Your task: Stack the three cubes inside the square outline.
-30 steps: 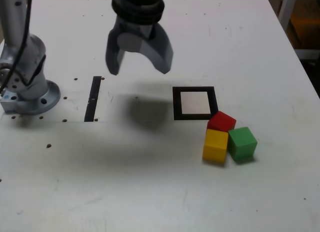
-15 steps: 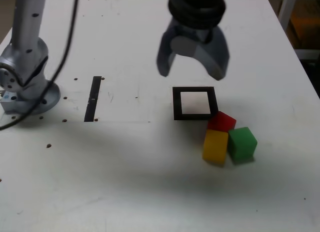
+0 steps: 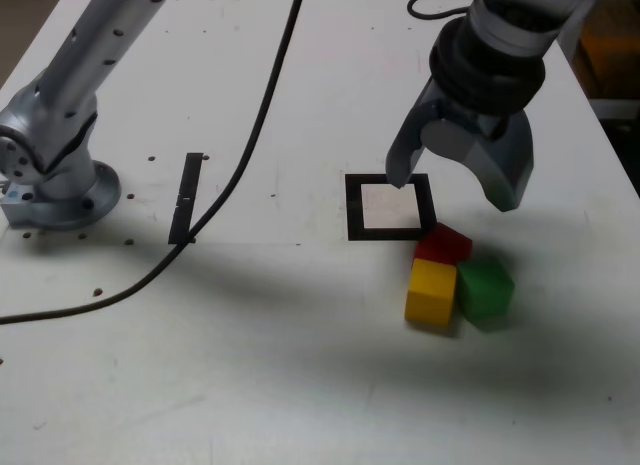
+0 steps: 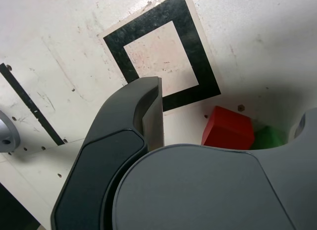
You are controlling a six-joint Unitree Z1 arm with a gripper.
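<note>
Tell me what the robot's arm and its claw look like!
The arm is shiny silver metal with small dark dots along it, on a round silver base. A black cable runs along it. The claw has two thick, curved grey fingers under a black ribbed ring.

My white table, small screw holes dotted abt. On it: black square outline, red cube touching its corner, yellow cube & green cube alongside, black strip, arm base, cable.
</note>
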